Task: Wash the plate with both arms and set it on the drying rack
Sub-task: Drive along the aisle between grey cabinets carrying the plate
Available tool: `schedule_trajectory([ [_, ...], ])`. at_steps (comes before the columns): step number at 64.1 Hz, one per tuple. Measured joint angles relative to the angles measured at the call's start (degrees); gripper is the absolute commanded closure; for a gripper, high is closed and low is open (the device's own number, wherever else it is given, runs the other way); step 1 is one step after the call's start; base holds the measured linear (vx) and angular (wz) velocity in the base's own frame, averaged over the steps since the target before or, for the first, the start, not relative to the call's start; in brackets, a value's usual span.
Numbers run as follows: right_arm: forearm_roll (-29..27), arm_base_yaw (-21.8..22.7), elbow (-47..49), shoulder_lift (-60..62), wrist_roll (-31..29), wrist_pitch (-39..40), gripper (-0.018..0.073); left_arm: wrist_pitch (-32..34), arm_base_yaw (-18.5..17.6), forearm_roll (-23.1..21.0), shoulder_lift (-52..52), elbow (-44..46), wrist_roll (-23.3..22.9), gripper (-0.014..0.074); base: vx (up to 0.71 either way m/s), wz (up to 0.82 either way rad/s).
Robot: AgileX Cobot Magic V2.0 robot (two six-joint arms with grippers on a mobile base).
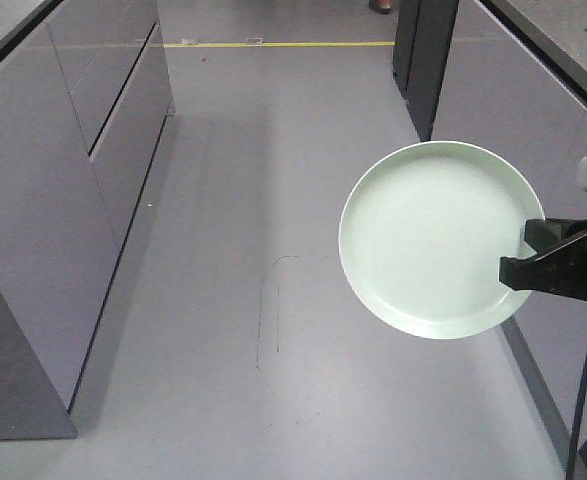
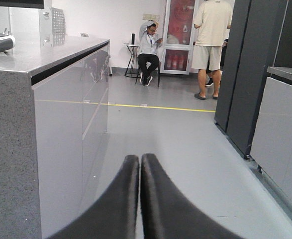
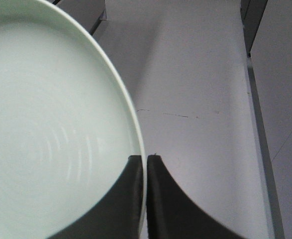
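Your right gripper (image 3: 146, 158) pinches the plate (image 1: 428, 235) by its rim, one finger on each face. The plate stands out past the fingertips, in the air above the floor (image 1: 273, 200). Your left gripper (image 2: 140, 157) is pressed together, holding nothing, with floor ahead and a cabinet (image 2: 66, 124) to its left.

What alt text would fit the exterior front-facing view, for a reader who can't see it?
A round, pale mint-green plate, held by its right rim in the black pointed right gripper, hangs over a smooth grey floor. Glossy grey cabinets line the left of the aisle, and a thin yellow floor line crosses at the far end.
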State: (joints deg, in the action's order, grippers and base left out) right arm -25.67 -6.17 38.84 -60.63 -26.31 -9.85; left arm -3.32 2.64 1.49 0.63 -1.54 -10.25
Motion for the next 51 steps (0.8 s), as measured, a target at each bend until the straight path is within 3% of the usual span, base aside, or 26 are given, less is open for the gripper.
schedule_trajectory([
  [51,0.00,0.00,0.00,0.00,0.00,0.00,0.0568,0.00,0.00,0.00,0.00,0.00,0.00,0.0601,0.12,-0.02],
])
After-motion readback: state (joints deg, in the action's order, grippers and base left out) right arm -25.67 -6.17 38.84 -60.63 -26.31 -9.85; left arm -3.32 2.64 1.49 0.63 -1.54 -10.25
